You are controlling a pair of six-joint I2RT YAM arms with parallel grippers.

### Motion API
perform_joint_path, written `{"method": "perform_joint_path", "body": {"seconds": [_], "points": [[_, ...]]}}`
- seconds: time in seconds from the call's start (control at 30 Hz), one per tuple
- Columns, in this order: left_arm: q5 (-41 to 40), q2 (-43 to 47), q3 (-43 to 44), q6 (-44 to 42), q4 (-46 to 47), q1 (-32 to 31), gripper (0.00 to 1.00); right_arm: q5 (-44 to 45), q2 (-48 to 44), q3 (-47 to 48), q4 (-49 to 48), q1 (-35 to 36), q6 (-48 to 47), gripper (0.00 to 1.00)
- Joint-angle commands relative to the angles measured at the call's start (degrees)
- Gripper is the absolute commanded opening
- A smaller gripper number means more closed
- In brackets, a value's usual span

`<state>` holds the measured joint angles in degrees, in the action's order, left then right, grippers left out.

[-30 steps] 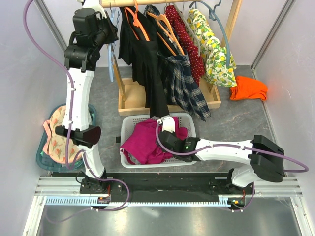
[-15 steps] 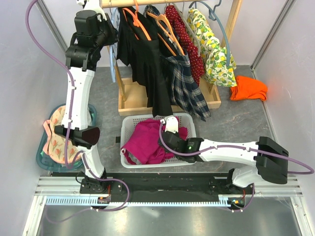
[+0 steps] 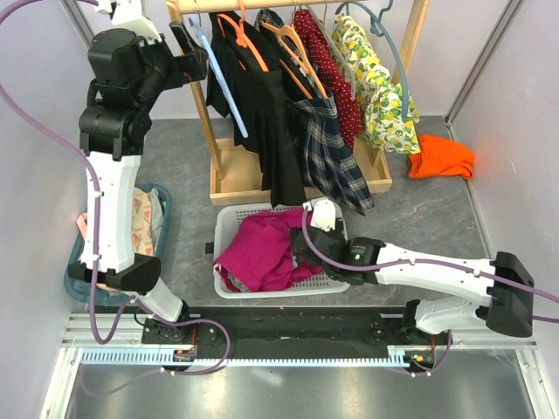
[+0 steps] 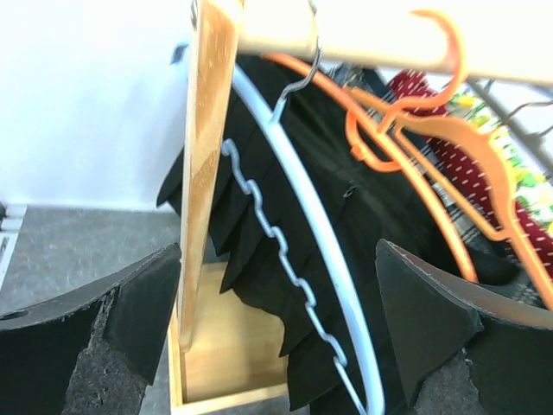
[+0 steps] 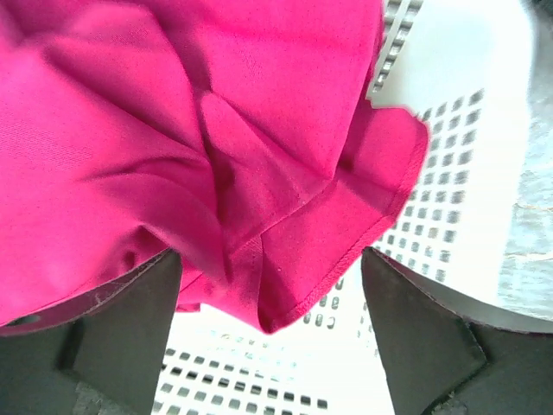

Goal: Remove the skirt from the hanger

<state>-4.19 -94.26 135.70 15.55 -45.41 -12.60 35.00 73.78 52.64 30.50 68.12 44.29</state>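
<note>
The skirt [image 3: 336,161], magenta cloth, lies in the basket, off its hanger [image 3: 291,52], to the right of the left gripper [image 3: 194,48], which is stretched up high, and just under the low right gripper [image 3: 316,214].

Left wrist view: the jaws are wide open around a smooth light-blue hanger [image 4: 321,285].

Right wrist view: the jaws are wide open over soft magenta cloth [image 5: 173,130] in a white basket [image 5: 458,181] full of holes.

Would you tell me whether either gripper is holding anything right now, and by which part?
Nothing is held. The left gripper stands open by the blue hanger, and the right gripper is open above the magenta garment.
</note>
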Motion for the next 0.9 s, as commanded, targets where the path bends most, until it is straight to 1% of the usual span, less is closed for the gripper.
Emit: {"method": "perform_joint_path", "body": {"seconds": [0.0,0.07,0.13,0.17,0.27,0.3,0.33,0.37,0.4,0.47,0.5,0.53,0.6,0.63,0.7,0.73,0.77,0.87], "points": [[0.14,3.72,-0.70,-0.70,4.00,0.29,1.00,2.79,-3.29,9.13,9.99,-0.09,-0.25,0.92],[1.36,5.74,-1.40,-0.61,4.80,0.21,1.00,2.53,-4.60,13.61,11.07,-0.09,-2.27,0.92],[3.38,6.98,-2.72,0.26,5.85,0.21,1.00,1.91,-5.22,17.03,9.94,-0.09,-3.77,0.89],[6.44,7.77,-3.07,1.40,6.12,0.21,0.99,1.65,-5.22,17.84,8.71,-0.09,-4.38,0.88],[11.20,7.43,-2.72,3.77,6.30,-0.67,1.00,0.77,-4.44,16.71,-0.76,-0.09,-7.11,0.76],[12.09,7.07,-2.37,4.22,6.38,-1.45,1.00,0.42,-3.91,15.83,-6.88,0.00,-8.59,0.67],[12.70,6.72,-2.02,4.49,6.47,-2.16,1.00,-0.02,-2.16,14.26,-9.73,-0.09,-9.04,0.63],[12.80,5.59,-0.71,4.31,6.47,-3.12,1.00,-0.11,-1.02,13.46,-12.46,-0.09,-9.57,0.56],[12.62,4.88,0.17,3.96,6.56,-5.48,1.00,-0.02,0.30,12.93,-16.31,-0.09,-9.84,0.43],[10.35,3.30,3.15,1.95,7.17,-8.57,1.00,0.06,4.96,12.66,-18.37,-0.09,-9.93,0.33],[9.64,1.73,3.95,1.07,7.70,-11.54,1.00,0.15,6.62,13.01,-18.37,-0.09,-9.49,0.26],[8.50,0.67,5.00,0.19,8.40,-13.05,1.00,-0.89,8.99,13.27,-18.29,-0.09,-8.79,0.24],[5.25,-2.23,7.47,-1.75,9.54,-16.38,1.00,-2.39,9.98,11.71,-18.98,-0.09,-8.09,0.22],[2.89,-3.12,8.08,-2.19,10.07,-17.19,1.00,-3.18,9.63,10.65,-19.77,0.08,-7.56,0.24],[1.21,-5.48,9.49,-3.42,12.27,-19.20,1.00,-4.33,8.67,7.32,-21.71,0.35,-7.12,0.35],[-1.33,-6.11,9.76,-3.94,13.14,-19.91,1.00,-4.59,7.53,6.34,-22.23,0.26,-6.68,0.41],[-1.96,-6.72,9.93,-4.65,14.37,-20.96,1.00,-4.59,7.09,5.55,-22.41,0.44,-6.33,0.52],[-5.73,-8.48,9.76,-7.02,16.66,-23.33,1.00,-4.51,5.68,3.35,-22.50,0.44,-5.62,0.61]]}}
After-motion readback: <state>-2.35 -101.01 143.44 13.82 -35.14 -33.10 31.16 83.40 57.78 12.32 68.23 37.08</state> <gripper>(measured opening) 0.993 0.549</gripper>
